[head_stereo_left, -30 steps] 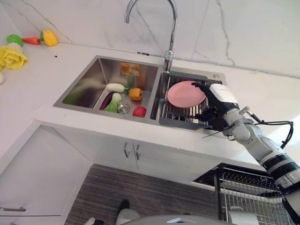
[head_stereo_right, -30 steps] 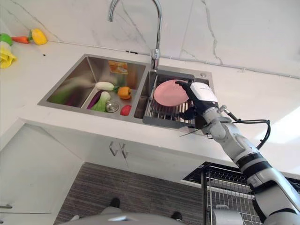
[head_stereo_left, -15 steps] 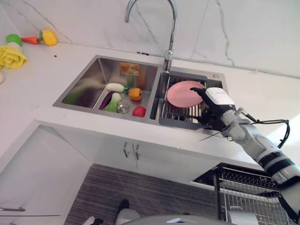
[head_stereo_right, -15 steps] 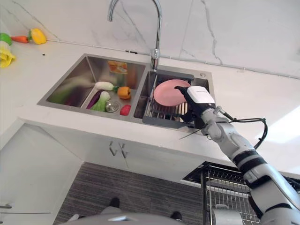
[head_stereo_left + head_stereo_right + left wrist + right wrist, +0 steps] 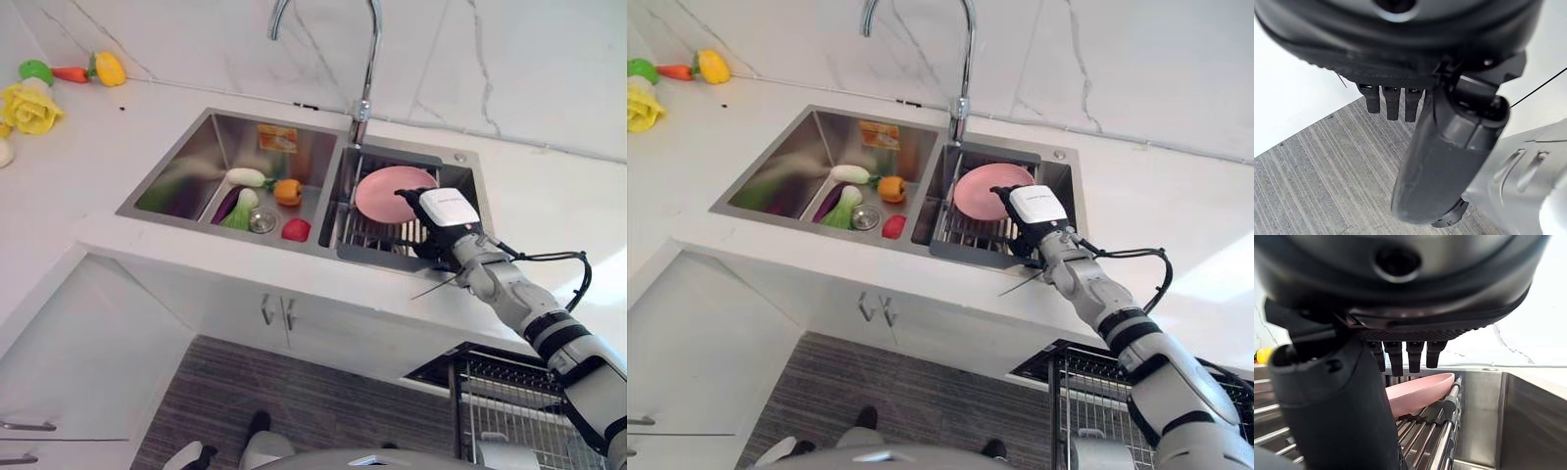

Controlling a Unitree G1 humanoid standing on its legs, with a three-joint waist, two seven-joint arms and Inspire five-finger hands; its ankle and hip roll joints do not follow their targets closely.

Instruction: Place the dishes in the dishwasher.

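Note:
A pink plate [image 5: 385, 192] lies tilted on the wire rack [image 5: 375, 236] in the sink's right basin. My right hand [image 5: 443, 217] hangs low over that rack at the plate's right edge, its white-backed palm toward the plate. In the right wrist view its fingers [image 5: 1403, 356] are straight with the thumb [image 5: 1327, 401] standing apart. The pink plate [image 5: 1420, 390] lies just past the fingers and nothing is gripped. My left hand [image 5: 1444, 161] hangs over the grey floor with relaxed fingers, holding nothing.
The left basin [image 5: 186, 176] holds toy vegetables [image 5: 257, 196]. The tall faucet [image 5: 367, 59] rises behind the basins. More toy produce [image 5: 39, 98] lies on the counter at far left. The dishwasher's wire basket [image 5: 509, 411] stands pulled out at lower right, below the counter.
My right hand has sunk lower into the right basin and drawn closer to the rack beside the plate. The plate has stayed put. The camera has shifted slightly.

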